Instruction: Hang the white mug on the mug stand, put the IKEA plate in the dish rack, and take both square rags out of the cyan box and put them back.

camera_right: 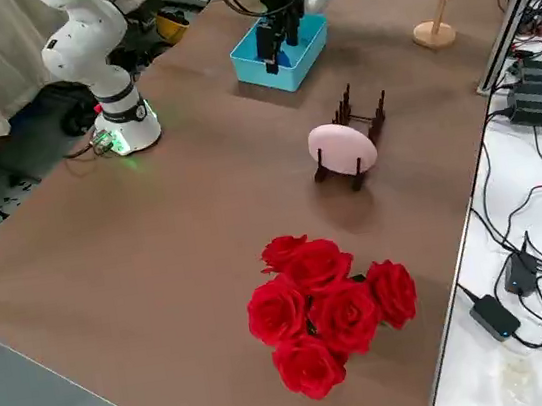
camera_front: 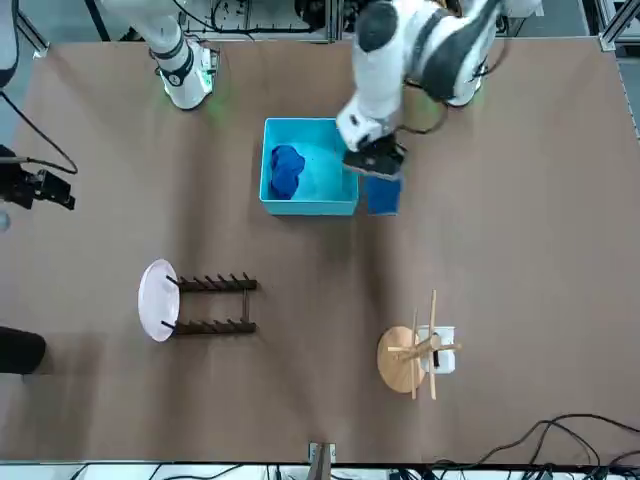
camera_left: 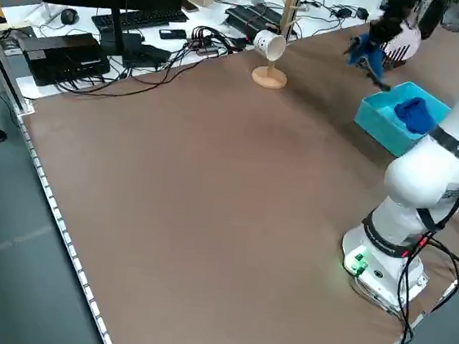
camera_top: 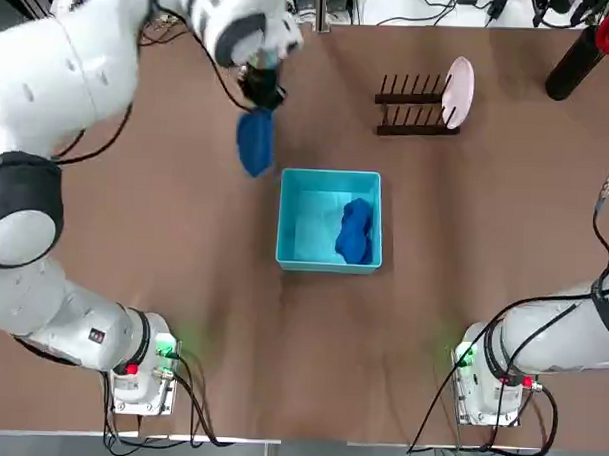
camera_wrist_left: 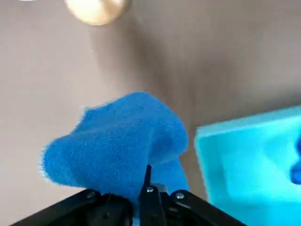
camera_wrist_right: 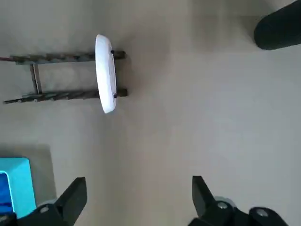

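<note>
One rag lies in the box; beyond, the plate stands in the rack.

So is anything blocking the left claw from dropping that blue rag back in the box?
Nothing, not even the low wall of the cyan box, on the side nearest the left claw; the rag hangs just outside it.

Left hand holding rag beside cyan box, other rag inside; right hand apart; plate in rack; mug on stand.
</note>
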Robot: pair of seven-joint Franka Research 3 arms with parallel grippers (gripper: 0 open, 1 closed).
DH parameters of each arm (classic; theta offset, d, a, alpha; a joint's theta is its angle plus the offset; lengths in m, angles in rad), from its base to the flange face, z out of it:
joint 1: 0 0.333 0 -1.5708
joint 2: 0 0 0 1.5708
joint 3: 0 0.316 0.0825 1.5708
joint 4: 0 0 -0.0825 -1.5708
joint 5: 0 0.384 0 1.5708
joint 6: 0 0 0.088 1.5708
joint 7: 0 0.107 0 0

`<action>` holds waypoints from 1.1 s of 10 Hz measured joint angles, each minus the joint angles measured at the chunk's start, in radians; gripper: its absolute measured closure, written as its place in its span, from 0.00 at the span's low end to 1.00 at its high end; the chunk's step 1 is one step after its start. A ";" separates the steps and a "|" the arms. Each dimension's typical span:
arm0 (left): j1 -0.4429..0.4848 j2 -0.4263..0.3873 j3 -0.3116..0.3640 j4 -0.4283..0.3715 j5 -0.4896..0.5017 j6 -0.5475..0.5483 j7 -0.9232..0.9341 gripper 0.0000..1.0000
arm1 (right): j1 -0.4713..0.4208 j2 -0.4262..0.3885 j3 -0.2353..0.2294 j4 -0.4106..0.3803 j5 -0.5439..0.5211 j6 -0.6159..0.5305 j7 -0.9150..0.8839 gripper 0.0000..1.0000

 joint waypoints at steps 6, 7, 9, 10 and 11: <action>0.090 0.066 0.295 -0.111 -0.071 0.025 0.339 0.96 | 0.235 0.000 0.005 -0.008 0.011 -0.117 -0.008 0.01; 0.150 0.113 0.299 -0.115 -0.072 0.078 0.371 0.96 | 0.307 0.002 0.006 -0.013 0.011 -0.112 -0.005 0.01; 0.203 0.230 0.317 -0.118 -0.072 0.197 0.410 0.96 | 0.442 0.011 0.009 -0.044 0.012 -0.062 0.001 0.01; 0.205 0.293 0.329 -0.117 -0.072 0.246 0.412 0.96 | 0.499 0.015 0.009 -0.072 0.012 -0.024 0.002 0.01; 0.206 0.344 0.334 -0.113 -0.072 0.279 0.412 0.96 | 0.539 0.017 0.010 -0.104 0.017 0.019 0.003 0.01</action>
